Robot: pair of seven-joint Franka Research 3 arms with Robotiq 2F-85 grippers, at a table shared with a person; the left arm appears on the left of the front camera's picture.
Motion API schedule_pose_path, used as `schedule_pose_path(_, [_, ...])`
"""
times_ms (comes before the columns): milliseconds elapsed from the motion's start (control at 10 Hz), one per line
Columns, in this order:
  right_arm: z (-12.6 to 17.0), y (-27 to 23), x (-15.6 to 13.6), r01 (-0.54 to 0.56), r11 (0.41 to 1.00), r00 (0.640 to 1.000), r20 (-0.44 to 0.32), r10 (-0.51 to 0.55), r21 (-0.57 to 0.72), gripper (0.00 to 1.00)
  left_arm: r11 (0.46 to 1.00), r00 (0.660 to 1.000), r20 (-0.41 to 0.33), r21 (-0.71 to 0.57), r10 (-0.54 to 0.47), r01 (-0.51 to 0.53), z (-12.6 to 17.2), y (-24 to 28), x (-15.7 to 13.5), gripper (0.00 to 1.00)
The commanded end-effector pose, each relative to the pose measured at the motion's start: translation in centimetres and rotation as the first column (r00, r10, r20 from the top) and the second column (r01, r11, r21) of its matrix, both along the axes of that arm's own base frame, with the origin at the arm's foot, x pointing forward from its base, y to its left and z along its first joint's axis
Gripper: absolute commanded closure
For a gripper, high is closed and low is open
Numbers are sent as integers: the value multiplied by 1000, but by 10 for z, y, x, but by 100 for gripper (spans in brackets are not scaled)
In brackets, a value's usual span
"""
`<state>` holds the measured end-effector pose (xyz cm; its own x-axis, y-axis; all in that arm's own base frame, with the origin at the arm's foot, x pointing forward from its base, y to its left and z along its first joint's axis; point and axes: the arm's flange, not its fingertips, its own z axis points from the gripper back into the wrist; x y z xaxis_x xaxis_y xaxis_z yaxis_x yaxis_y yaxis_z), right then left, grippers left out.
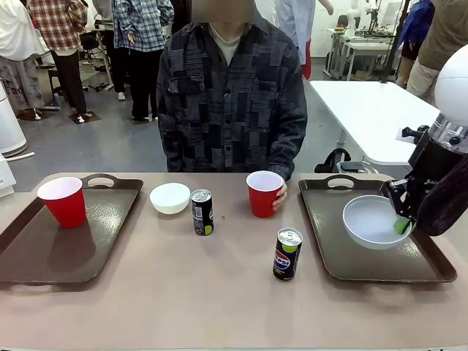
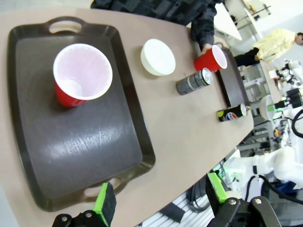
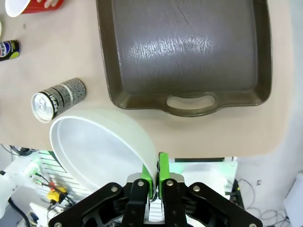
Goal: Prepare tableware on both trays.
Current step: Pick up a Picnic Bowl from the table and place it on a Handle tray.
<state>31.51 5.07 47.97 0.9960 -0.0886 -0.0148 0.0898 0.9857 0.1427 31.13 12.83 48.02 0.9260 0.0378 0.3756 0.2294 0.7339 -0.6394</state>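
Pinching the rim of a shallow white round bowl [image 1: 369, 219], right gripper [image 1: 402, 223] has its jaws clamped on it. The bowl hangs tilted to one side of the jaws, over a large dark brown rectangular tray [image 1: 329, 245] with raised rim.

Left gripper [image 2: 160, 191] has its jaws wide apart with nothing between them. Just ahead of them is the near handle slot of the matching dark brown tray [image 2: 85, 146]. Farther ahead, a red plastic cup [image 2: 80, 75] with white inside stands upright on that tray.

On the bare table [image 1: 219, 292] between the trays are a second white bowl [image 1: 170, 197] and two slim dark drink cans [image 1: 202, 212] [image 1: 287, 254], upright. A second red cup [image 1: 263, 194] is touched by the person's hand [image 1: 281, 194].
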Motion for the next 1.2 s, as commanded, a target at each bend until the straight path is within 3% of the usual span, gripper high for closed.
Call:
schedule_pose_path(0, [1,7,7,-14,1000,1000,3,14,11,92,1000,1000,10,-15,-5,5,0,2,-1,0])
schedule_pose_path(100, [0,0,0,0,1000,1000,0,0,0,92,1000,1000,10,-15,-5,5,0,2,-1,0])
schedule_pose_path(300, [-25,-19,47,36,999,999,-18,-36,-11,92,1000,1000,10,-15,-5,5,0,2,-1,0])
schedule_pose_path(500, [-44,-38,72,66,998,998,-18,-66,-3,92,1000,1000,10,-15,-5,5,0,2,-1,0])
schedule_pose_path(600, [-53,-39,73,64,998,996,-60,-64,-6,92,1000,1000,10,-15,-5,5,0,2,-1,0])
schedule_pose_path(700, [-38,-23,28,-1,1000,989,-150,1,-1,92,1000,1000,10,-15,-5,5,0,2,-1,0])
schedule_pose_path(800, [-11,-2,-37,-163,986,982,-106,159,-35,92,1000,1000,10,-15,-5,5,0,2,-1,0])
schedule_pose_path(900, [6,-3,-57,-156,986,986,-61,152,-57,92,1000,1000,10,-15,-5,5,0,2,-1,0])
schedule_pose_path(1100, [-3,-19,-43,-86,995,988,-131,80,-42,92,1000,1000,10,-15,-5,5,0,2,-1,0])
